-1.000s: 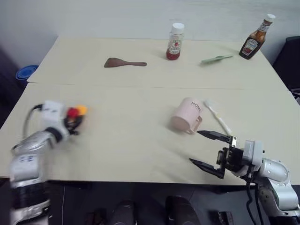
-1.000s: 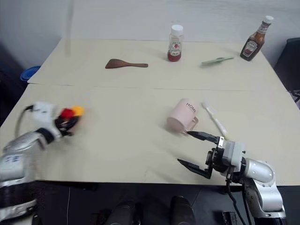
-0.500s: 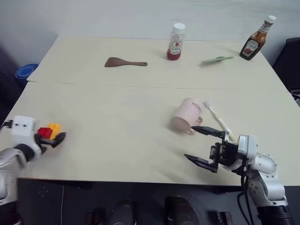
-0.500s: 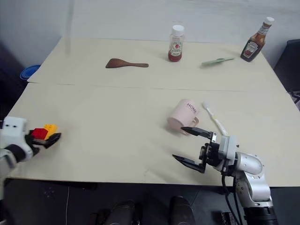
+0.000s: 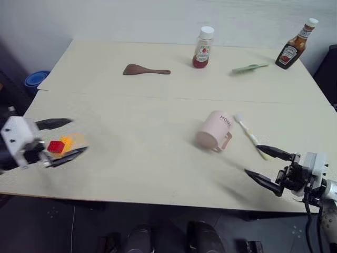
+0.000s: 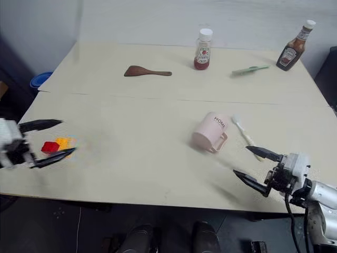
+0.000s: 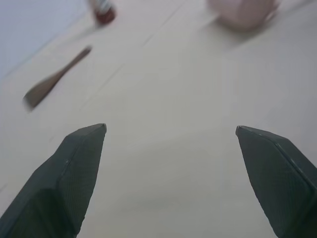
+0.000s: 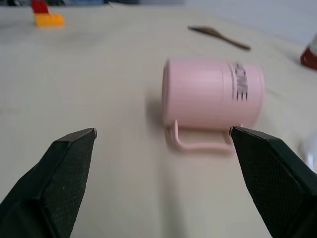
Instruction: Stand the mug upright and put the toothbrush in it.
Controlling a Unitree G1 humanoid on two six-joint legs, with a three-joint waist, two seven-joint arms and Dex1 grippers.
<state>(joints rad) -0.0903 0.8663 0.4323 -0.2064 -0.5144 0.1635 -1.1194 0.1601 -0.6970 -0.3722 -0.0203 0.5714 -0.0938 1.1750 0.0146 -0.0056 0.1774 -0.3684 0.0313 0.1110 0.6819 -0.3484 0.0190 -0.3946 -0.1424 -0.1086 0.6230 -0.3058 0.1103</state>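
The pale pink mug (image 5: pixel 215 130) lies on its side right of the table's middle, with its handle toward the front edge and its "HOME" lettering on top. Just to its right lies the white toothbrush (image 5: pixel 248 135), flat on the table. My right gripper (image 5: pixel 253 161) is open near the front right edge, right of the mug and apart from it. In the right wrist view the mug (image 8: pixel 213 94) lies ahead of the spread fingers. My left gripper (image 5: pixel 78 135) is open at the front left, with nothing between its fingers (image 7: pixel 81 163).
A red brick (image 5: pixel 56 146) and an orange brick (image 5: pixel 71 141) lie on the table by the left gripper. At the back are a brown spatula (image 5: pixel 145 69), two sauce bottles (image 5: pixel 202 48) (image 5: pixel 295 48) and a pale green utensil (image 5: pixel 246 67).
My left gripper has opened and risen; the red and orange bricks it held now lie on the table. My right gripper has moved right, away from the mug.
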